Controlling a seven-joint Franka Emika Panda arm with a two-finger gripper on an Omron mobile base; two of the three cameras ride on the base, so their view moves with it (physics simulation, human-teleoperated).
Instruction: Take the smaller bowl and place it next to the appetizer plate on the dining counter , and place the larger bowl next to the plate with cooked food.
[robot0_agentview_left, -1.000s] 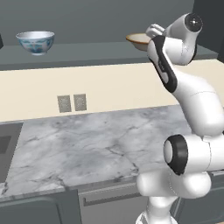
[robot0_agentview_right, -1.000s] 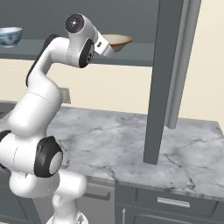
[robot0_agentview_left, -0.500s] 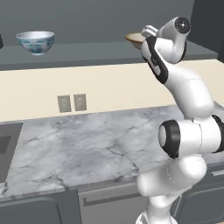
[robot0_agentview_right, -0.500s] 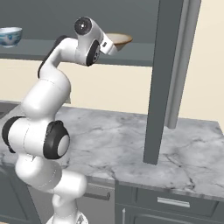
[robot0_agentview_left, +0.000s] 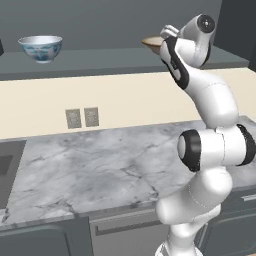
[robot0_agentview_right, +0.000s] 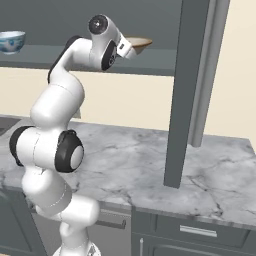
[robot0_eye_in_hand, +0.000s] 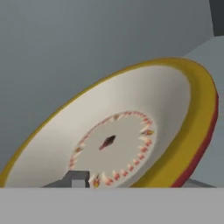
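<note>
A: Cream-tan, orange-rimmed — the larger bowl (robot0_eye_in_hand: 131, 131) sits on a high grey shelf (robot0_agentview_left: 100, 60), the end effector (robot0_agentview_right: 131, 47) at its rim. Gripping?

B: Cannot tell. Seat one finger (robot0_eye_in_hand: 75, 179) inside the rim, then lift level. It looks empty — so does the smaller bowl (robot0_agentview_left: 41, 47), well apart along that shelf.
</note>
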